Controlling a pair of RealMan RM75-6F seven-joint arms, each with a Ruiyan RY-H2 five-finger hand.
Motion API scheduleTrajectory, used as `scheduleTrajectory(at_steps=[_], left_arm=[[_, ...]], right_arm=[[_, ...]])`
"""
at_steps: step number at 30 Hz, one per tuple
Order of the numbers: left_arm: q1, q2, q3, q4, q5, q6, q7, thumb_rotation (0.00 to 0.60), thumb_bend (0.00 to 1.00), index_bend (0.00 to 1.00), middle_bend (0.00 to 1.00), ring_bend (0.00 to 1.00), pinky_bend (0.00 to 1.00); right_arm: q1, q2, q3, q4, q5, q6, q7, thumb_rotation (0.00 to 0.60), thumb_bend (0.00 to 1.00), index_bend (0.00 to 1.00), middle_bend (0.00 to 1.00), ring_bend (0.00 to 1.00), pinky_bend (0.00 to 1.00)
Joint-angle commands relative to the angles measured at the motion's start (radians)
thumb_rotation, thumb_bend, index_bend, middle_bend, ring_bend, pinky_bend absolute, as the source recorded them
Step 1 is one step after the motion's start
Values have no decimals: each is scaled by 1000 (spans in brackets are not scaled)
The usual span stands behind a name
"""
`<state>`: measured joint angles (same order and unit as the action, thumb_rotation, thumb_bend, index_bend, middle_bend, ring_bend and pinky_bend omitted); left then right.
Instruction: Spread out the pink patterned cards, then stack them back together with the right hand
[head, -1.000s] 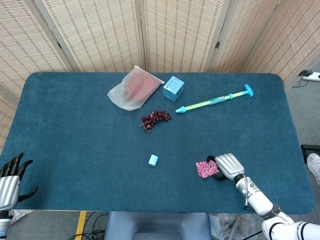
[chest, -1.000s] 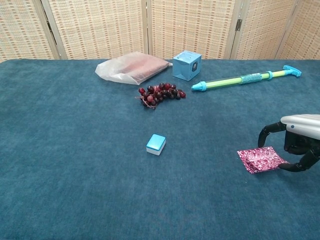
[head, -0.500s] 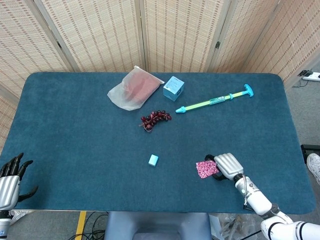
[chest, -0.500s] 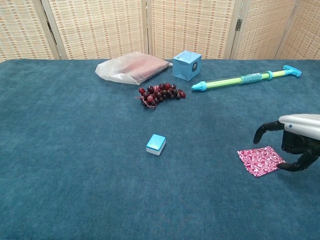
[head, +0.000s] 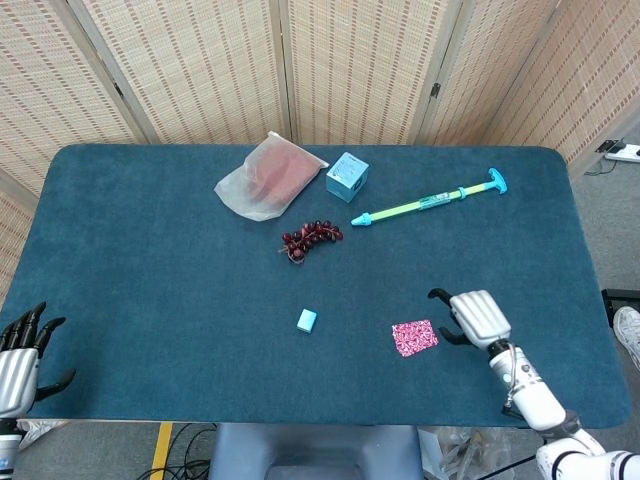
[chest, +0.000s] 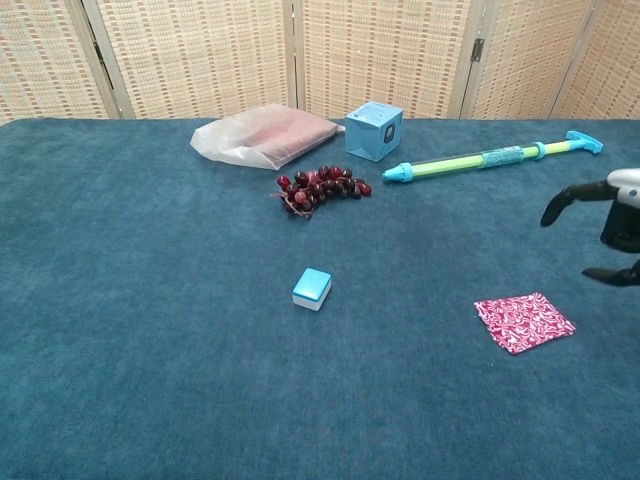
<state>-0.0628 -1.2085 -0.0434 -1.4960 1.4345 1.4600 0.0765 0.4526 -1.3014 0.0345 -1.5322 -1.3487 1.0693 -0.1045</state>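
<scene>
The pink patterned cards (head: 414, 337) lie in one neat stack on the blue cloth, also seen in the chest view (chest: 523, 321). My right hand (head: 476, 316) hovers just right of the stack, lifted clear of it, fingers curved and apart, holding nothing; in the chest view the right hand (chest: 614, 222) is at the frame's right edge, above the cards. My left hand (head: 22, 350) hovers at the table's near-left corner, fingers spread, empty.
A small light-blue block (head: 307, 320) lies left of the cards. Further back are dark grapes (head: 310, 238), a plastic bag (head: 267, 177), a blue cube box (head: 347, 176) and a green-blue syringe toy (head: 430, 202).
My right hand let go of the stacked cards and rose up and to the right, away from them. The cards stay flat on the cloth. The left hand has not moved.
</scene>
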Motion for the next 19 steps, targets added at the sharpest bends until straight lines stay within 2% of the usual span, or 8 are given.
scheduleTrajectory(at_steps=[1, 2, 3, 8, 11, 13, 19], left_arm=[[-2, -1, -1, -2, 3, 3, 2, 600, 256, 214, 46, 47, 126], [-2, -2, -2, -3, 5, 5, 5, 600, 256, 214, 46, 47, 126], [-3, -3, -3, -3, 6, 6, 7, 600, 256, 214, 46, 47, 127], [-8, -4, -10, -16, 13, 17, 20, 600, 256, 213, 46, 47, 126], [-7, -4, -9, -33, 24, 29, 32, 600, 257, 213, 46, 47, 126], [-8, -3, -7, -43, 30, 32, 37, 600, 256, 213, 46, 47, 126], [-12, -2, -6, -70, 49, 42, 57, 600, 256, 210, 46, 47, 126]], right_arm=[[-65, 55, 12, -23, -47, 137, -27, 600, 367, 262, 846, 913, 992], [-78, 61, 13, -20, -60, 169, -29, 600, 367, 262, 776, 825, 961], [-91, 66, 13, -15, -72, 201, -33, 600, 367, 262, 743, 783, 936], [-168, 99, 3, -5, -127, 341, 7, 600, 359, 253, 349, 327, 508], [-215, 126, -15, -3, -153, 401, 40, 600, 350, 169, 189, 151, 287], [-243, 135, -24, 0, -168, 439, 55, 600, 349, 129, 142, 93, 210], [-301, 166, -58, -7, -218, 494, 91, 600, 348, 120, 135, 83, 195]])
